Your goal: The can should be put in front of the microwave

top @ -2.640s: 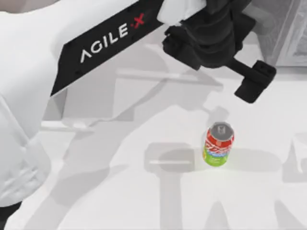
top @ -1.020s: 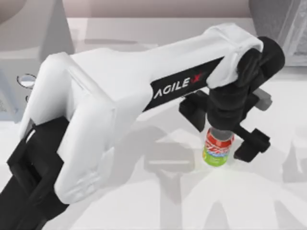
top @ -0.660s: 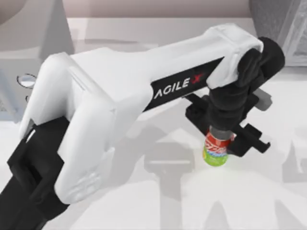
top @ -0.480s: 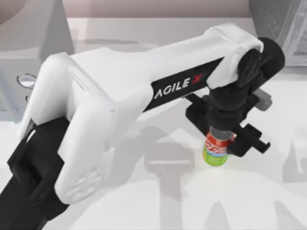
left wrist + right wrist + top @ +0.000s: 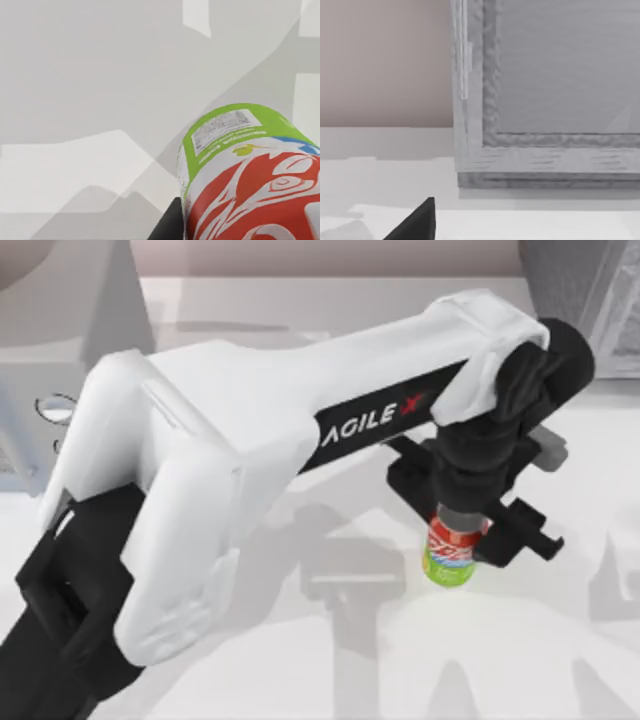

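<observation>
The black fingers (image 5: 515, 540) of the left gripper (image 5: 462, 532) are closed on the can (image 5: 450, 555), held upright at its red band, right of centre in the top view on the white counter (image 5: 300, 660). The microwave (image 5: 45, 380) is seen at the left edge, well apart.

The small drink can (image 5: 452, 558) (image 5: 250, 175), red-banded above and lime-green below, stood upright on the table. The large light grey microwave (image 5: 45, 390), with round silvery dials, sat far left.
</observation>
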Controlling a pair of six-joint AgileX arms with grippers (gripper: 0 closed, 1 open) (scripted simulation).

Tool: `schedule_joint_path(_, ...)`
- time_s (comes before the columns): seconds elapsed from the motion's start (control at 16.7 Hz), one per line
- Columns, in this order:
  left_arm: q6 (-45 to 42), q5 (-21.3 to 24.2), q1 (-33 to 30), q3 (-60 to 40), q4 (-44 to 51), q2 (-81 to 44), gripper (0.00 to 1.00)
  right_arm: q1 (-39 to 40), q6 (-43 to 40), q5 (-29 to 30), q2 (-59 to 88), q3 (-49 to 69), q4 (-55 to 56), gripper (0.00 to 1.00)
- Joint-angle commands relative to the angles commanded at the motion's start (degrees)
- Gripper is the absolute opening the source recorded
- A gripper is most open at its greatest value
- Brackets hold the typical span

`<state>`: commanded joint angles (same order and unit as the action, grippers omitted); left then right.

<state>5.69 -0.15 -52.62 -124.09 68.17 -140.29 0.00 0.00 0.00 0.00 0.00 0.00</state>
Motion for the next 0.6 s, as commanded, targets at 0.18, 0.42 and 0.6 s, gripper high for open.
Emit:
schedule_joint_path(0.18,-0.06,0.03,0.03,-0.23,0.18,0.05,0.00,0.00,0.00,0.00,0.00,0.00,0.00,1.00)
schedule_joint_path(0.42,0.02,-0.05,0.04,-5.65,5.01,-0.19,0.00,0.00,0.00,0.00,0.00,0.00,0.00,1.00)
schedule_joint_path(0.6,0.04,0.03,0.03,-9.73,9.14,-0.50,0.00,0.00,0.00,0.00,0.00,0.00,0.00,1.00)
